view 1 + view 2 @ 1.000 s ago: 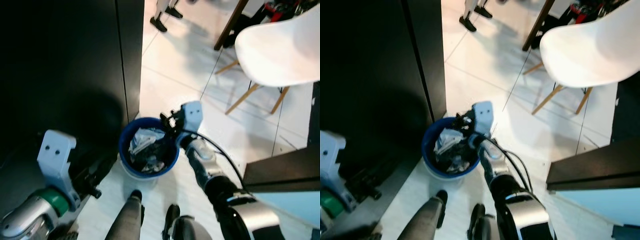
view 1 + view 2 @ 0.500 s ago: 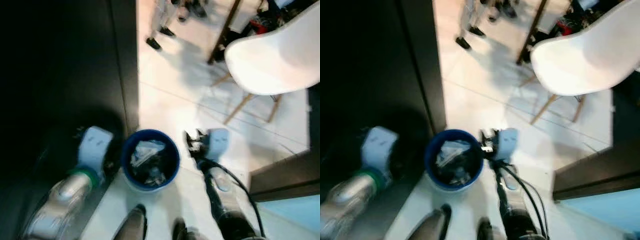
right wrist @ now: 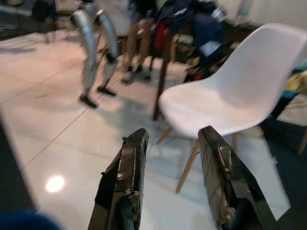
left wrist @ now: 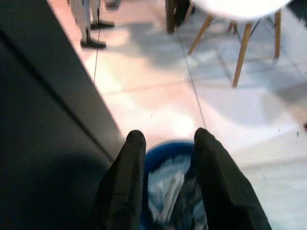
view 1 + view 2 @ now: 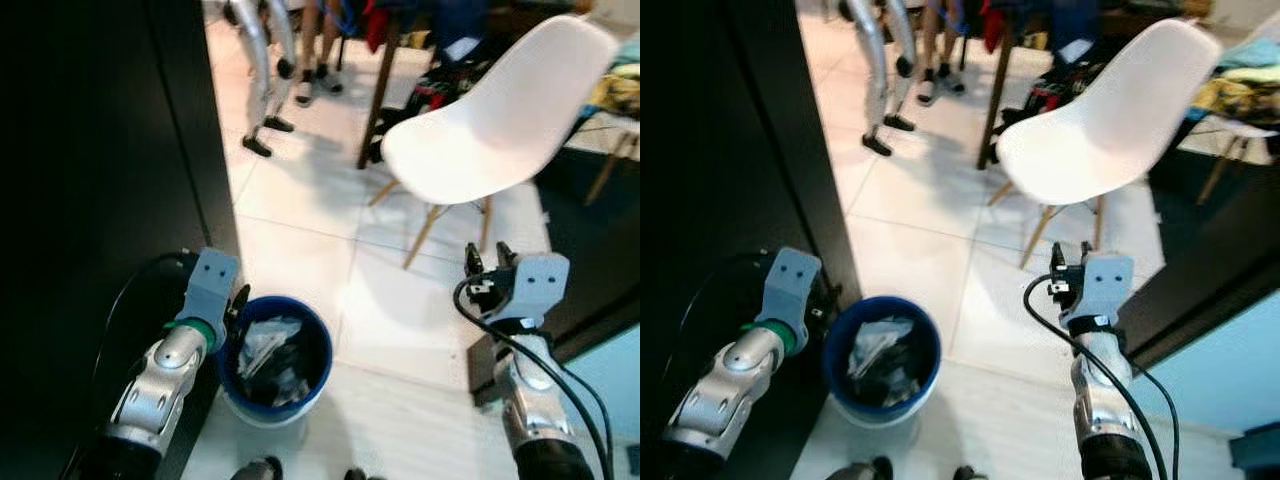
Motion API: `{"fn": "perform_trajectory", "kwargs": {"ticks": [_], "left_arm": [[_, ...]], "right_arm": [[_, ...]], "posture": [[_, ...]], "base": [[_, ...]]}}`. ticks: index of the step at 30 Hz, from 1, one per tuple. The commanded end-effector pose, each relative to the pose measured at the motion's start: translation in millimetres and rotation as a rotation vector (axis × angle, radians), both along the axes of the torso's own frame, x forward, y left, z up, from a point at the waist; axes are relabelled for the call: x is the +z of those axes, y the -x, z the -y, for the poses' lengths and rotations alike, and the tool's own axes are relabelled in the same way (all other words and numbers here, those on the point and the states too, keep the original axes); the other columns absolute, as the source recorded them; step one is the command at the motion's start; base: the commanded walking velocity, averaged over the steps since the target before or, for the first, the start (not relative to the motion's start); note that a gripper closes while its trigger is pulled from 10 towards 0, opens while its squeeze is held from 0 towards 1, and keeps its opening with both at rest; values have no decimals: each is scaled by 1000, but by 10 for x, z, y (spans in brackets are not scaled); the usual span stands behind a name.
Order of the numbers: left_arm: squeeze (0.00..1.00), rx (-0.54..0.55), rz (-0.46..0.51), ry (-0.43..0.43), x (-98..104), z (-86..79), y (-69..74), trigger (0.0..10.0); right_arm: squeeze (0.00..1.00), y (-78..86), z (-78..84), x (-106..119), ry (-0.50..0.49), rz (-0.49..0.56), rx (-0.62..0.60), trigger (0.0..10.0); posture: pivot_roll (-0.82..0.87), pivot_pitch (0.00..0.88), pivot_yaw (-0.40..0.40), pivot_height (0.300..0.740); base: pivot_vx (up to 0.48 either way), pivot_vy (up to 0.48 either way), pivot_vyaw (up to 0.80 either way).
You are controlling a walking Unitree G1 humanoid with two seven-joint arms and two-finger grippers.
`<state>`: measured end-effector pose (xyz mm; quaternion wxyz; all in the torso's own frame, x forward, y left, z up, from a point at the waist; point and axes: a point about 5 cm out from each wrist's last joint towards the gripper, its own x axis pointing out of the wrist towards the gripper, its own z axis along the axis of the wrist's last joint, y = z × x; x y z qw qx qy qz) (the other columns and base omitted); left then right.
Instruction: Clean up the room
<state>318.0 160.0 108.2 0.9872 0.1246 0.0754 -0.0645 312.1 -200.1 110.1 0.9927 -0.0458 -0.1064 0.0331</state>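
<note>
A blue bin (image 5: 275, 352) stands on the tiled floor against the black cabinet, holding crumpled white wrappers and dark rubbish. My left gripper (image 5: 236, 303) hangs at the bin's left rim; in the left wrist view its fingers (image 4: 130, 158) stand apart, open and empty, with the bin's rim (image 4: 165, 148) just beyond them. My right gripper (image 5: 486, 260) is raised well to the right of the bin, near the chair's legs. In the right wrist view that gripper (image 3: 173, 135) is open with nothing between its fingers.
A white shell chair (image 5: 490, 120) on wooden legs stands ahead on the right. A black cabinet (image 5: 100, 200) fills the left side. A dark table edge (image 5: 600, 310) lies at the right. A person's legs and a robot's legs (image 5: 262, 70) stand by a wooden table leg (image 5: 375, 90) farther back.
The camera has tipped up and shifted. My right gripper has left the bin's rim and moved right and up. My left arm has come in to the bin's left rim.
</note>
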Motion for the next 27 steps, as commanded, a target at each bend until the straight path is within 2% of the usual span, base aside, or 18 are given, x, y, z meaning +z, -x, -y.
{"fn": "perform_trajectory", "kwargs": {"ticks": [1, 5, 6, 7, 13, 27], "left_arm": [[0, 27, -1, 10, -69, -10, 0, 10000], [0, 43, 12, 17, -71, -7, -8, 10000], [0, 52, 27, 18, -71, -8, -18, 10000], [0, 53, 31, 18, -68, -9, -22, 10000], [0, 58, 52, 4, -49, -22, -39, 10000], [0, 61, 84, 4, -63, 2, -38, 10000]], "right_arm": [[0, 36, -132, -126, -44, -61, 40, 10000], [0, 39, -242, -158, -80, -77, 59, 10000], [0, 50, -395, -186, -103, -92, 89, 10000], [0, 55, -441, -193, -108, -95, 99, 10000], [0, 71, -465, -209, -112, -107, 103, 10000], [0, 79, -505, -193, -118, -121, 123, 10000]], "posture": [[67, 36, 4, 740], [70, 31, -10, 740], [68, 28, -12, 740], [68, 28, -12, 740], [65, 30, -10, 740], [71, 41, -12, 740]], "base": [[0, 0, 0], [0, 0, 0], [0, 0, 0], [0, 0, 0], [-120, 0, 0], [-303, 0, 0]]}}
